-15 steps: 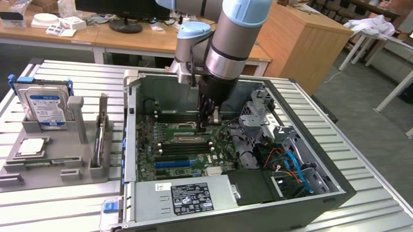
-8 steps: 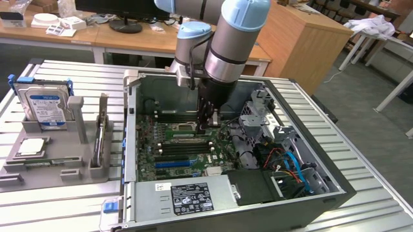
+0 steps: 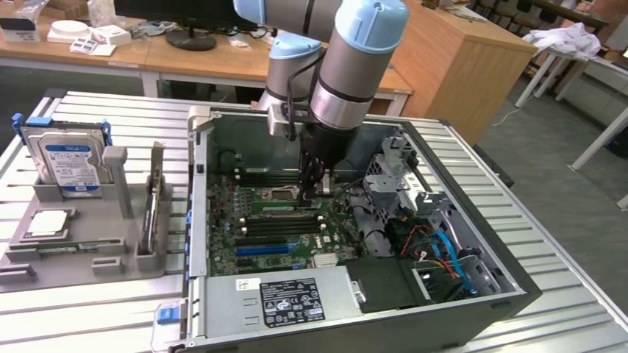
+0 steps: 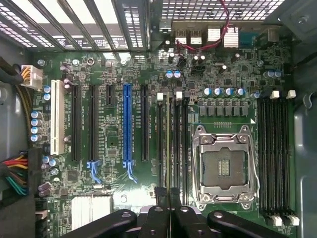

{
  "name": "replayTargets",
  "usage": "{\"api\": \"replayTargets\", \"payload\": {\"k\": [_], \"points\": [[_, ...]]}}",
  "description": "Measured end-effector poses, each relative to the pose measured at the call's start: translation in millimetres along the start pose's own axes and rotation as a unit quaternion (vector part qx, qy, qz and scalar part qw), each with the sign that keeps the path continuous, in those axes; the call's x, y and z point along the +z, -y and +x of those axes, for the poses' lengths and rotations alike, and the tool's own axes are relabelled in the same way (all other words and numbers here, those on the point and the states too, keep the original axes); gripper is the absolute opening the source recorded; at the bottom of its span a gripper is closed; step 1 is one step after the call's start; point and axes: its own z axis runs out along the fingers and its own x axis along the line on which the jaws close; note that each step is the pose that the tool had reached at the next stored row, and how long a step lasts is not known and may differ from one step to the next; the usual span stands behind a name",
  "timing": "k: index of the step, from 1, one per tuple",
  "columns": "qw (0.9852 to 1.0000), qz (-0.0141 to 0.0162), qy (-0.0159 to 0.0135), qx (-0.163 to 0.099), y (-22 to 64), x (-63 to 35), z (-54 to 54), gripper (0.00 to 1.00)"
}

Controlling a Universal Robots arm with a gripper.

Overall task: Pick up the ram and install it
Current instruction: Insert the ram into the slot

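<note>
One arm [image 3: 339, 66] on scene, reaching down into the open computer case [image 3: 510, 293], which lies on its side on a slatted metal table [image 3: 98, 312]. The gripper [image 3: 316, 193] is low over the motherboard [image 3: 255, 246], just beside the CPU socket [image 3: 282, 194].

Wrist view: the gripper [image 4: 169, 191] has its jaws drawn nearly together, clamped on the ram [image 4: 170, 144]. The ram is seen edge-on, a thin yellow-green line running straight away from the gripper. It lies parallel to the black memory slots [image 4: 177, 139] and among them, between the CPU socket [image 4: 225, 166] and the long blue slot [image 4: 127, 124]. Whether its lower edge already sits in a slot or hangs just above one is hard to tell from this angle. White latches [image 4: 179, 94] mark the far end of those slots. A second slot bank [image 4: 277, 153] runs along the other side of the socket.

Exterior view's left: a grey holder [image 3: 88, 254] sits on the table, close beside the case, with a blue-labelled hard drive [image 3: 69, 158] standing upright in it. The power supply [image 3: 279, 298] sits at the near end of the case.
</note>
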Motion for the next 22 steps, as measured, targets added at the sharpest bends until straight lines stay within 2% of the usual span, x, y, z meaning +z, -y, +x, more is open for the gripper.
{"api": "replayTargets", "payload": {"k": [22], "points": [[1.0,0.0,0.0,0.0,0.8,17.1,0.4,0.12]]}}
